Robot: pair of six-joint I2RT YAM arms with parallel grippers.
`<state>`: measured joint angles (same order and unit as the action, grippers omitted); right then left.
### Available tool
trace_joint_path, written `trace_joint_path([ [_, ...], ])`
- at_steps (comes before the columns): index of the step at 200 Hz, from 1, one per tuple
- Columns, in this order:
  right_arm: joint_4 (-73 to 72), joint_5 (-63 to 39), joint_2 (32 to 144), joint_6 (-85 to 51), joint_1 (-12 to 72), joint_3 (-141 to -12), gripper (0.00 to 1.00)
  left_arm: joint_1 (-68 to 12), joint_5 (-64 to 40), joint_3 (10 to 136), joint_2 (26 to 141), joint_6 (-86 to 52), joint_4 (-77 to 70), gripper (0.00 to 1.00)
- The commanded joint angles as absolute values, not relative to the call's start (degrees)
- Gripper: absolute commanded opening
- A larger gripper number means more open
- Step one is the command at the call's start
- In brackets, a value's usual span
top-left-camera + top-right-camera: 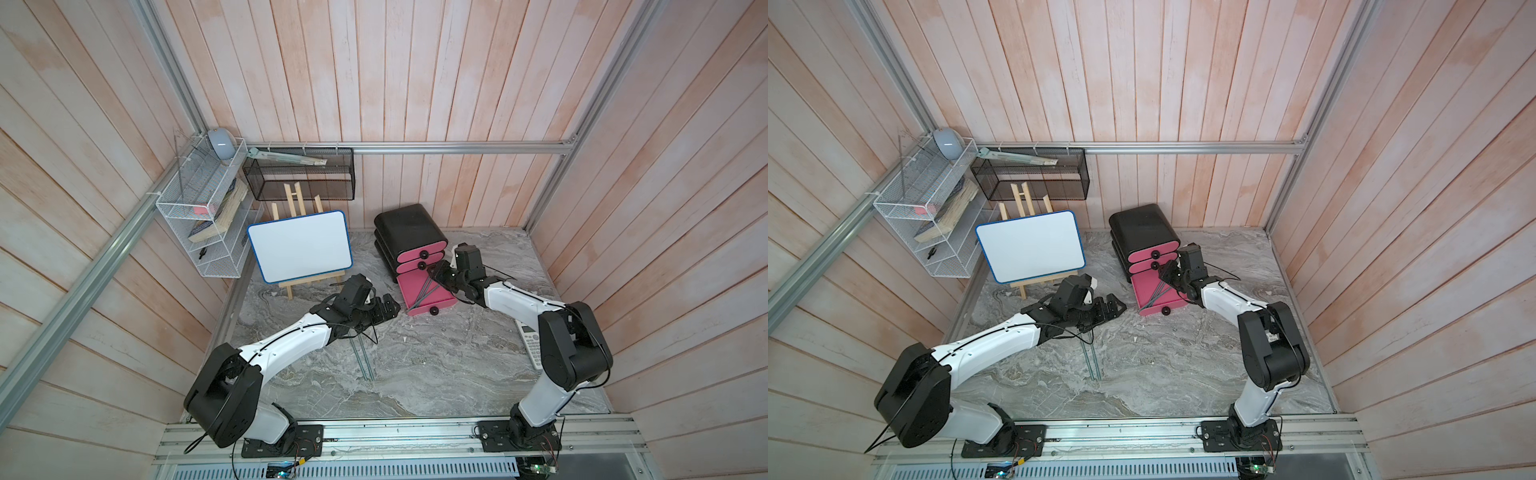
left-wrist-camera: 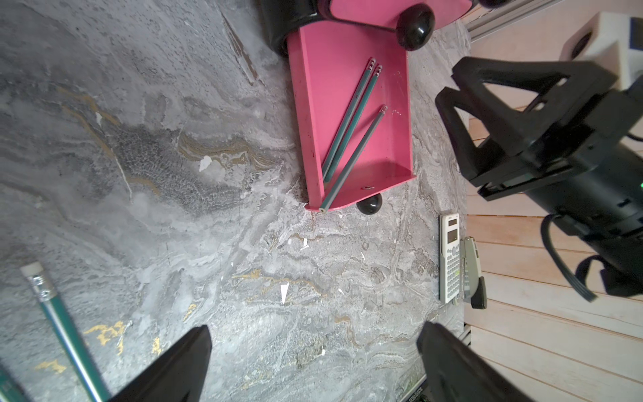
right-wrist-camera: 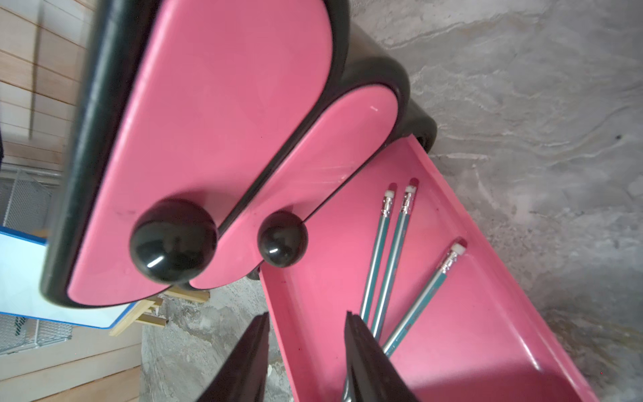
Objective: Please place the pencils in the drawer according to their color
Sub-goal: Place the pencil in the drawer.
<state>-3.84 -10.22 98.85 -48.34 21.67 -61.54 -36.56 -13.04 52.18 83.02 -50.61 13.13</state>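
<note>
Only wrist views show erasers on three teal pencils [image 3: 391, 262] in the open bottom drawer [image 3: 469, 330]; left and right jaws gape empty.

The pencils [image 3: 393, 261] are teal-green with silver stripes, the drawer [image 3: 469, 330] pink with black knobs [image 3: 282, 239], the table [image 2: 174, 174] grey marbled.
</note>
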Motion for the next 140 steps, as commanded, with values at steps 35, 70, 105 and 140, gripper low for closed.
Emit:
trace_joint_path([
  [35, -0.2, -10.3, 101.2, -47.0, 22.9, -59.0, 0.49, -36.6, -12.3, 53.3, 81.8, -49.4, 13.3, 1.0],
  [70, 0.6, -10.4, 102.6, -47.2, 22.9, -59.0, 0.5, -36.6, -12.5, 53.2, 81.9, -49.5, 13.0, 1.0],
  [105, 1.5, -10.7, 104.5, -47.2, 22.9, -60.1, 0.5, -36.3, -12.6, 52.8, 81.6, -49.6, 12.6, 1.0],
  [140, 4.0, -10.8, 108.0, -46.5, 22.6, -64.3, 0.51, -36.0, -12.9, 52.4, 81.5, -49.6, 12.3, 1.0],
])
